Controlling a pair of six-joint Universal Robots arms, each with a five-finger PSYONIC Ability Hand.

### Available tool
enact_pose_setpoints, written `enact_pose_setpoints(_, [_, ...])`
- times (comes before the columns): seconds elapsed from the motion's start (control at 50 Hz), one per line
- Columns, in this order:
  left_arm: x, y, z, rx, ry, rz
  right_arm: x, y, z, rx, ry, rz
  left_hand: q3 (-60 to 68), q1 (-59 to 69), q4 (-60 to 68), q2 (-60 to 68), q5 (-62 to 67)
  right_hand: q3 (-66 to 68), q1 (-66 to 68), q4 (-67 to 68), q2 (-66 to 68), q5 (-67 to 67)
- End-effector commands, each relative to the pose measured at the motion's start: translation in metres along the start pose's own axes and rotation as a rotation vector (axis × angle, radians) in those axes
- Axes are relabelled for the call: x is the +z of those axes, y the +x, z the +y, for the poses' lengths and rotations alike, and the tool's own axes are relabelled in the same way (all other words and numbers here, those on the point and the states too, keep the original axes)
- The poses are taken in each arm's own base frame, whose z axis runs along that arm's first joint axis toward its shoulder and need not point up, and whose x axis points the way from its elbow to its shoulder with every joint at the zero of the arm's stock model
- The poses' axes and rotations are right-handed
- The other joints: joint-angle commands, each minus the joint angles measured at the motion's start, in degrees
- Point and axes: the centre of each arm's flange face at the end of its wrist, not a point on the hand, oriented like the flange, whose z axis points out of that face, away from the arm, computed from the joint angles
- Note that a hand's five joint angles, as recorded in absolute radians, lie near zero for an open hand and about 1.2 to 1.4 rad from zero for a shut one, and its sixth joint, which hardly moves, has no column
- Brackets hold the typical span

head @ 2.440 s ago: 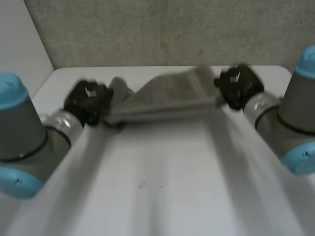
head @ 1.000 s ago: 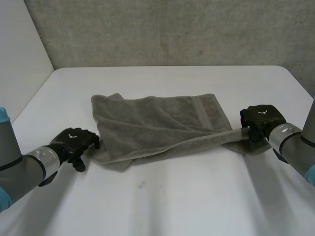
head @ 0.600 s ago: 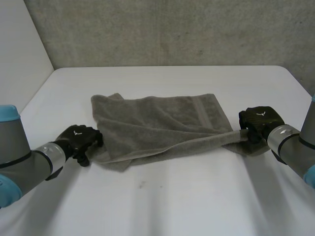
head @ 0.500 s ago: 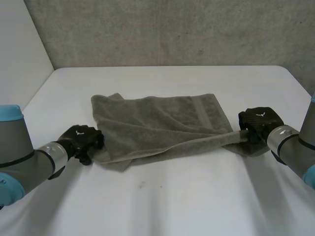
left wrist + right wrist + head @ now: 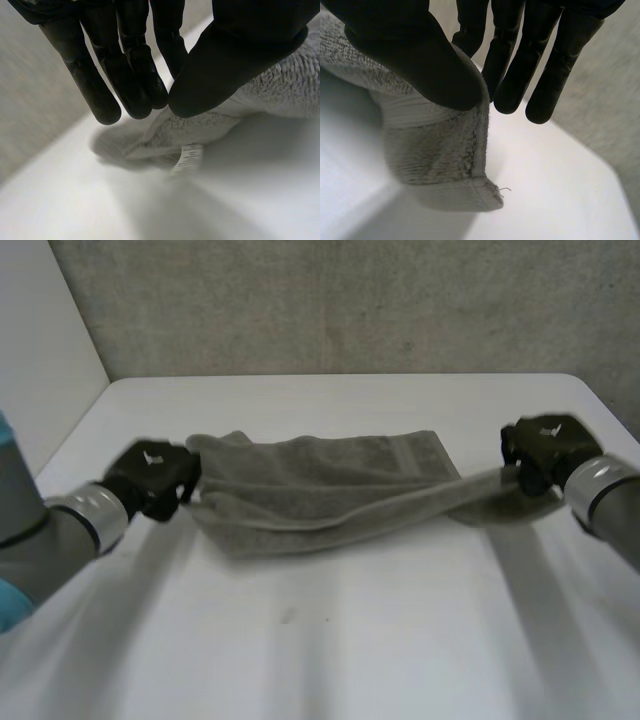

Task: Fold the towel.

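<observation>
Left robot hand [image 5: 150,476], right robot hand [image 5: 545,446], one towel [image 5: 330,482]

a white table [image 5: 340,660] fills the space in front, its top smooth and matte, the far corners rounded. a small dark speck [image 5: 289,617] sits on it near the middle. behind the table stands a rough, mottled grey wall [image 5: 350,300], and a plain white panel [image 5: 40,330] meets it at the left.
</observation>
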Motion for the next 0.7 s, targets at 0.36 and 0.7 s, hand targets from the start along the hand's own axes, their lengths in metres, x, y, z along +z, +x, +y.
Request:
enact_pose_setpoints(0.36, [-0.006, 0.03, 0.042, -0.049, -0.16, 0.103, -0.025, -0.002, -0.011, -0.005, -0.09, -0.052, -13.8, -10.64, -13.85, -13.91, -12.75, 11.77, 15.64, 11.45, 12.56, 13.18])
enact_pose_setpoints(0.7, [-0.022, 0.029, 0.04, -0.056, -0.164, 0.093, -0.02, -0.003, -0.003, -0.004, -0.092, -0.05, -26.43, -23.27, -26.48, -26.53, -25.38, 11.77, 15.64, 11.45, 12.56, 13.18])
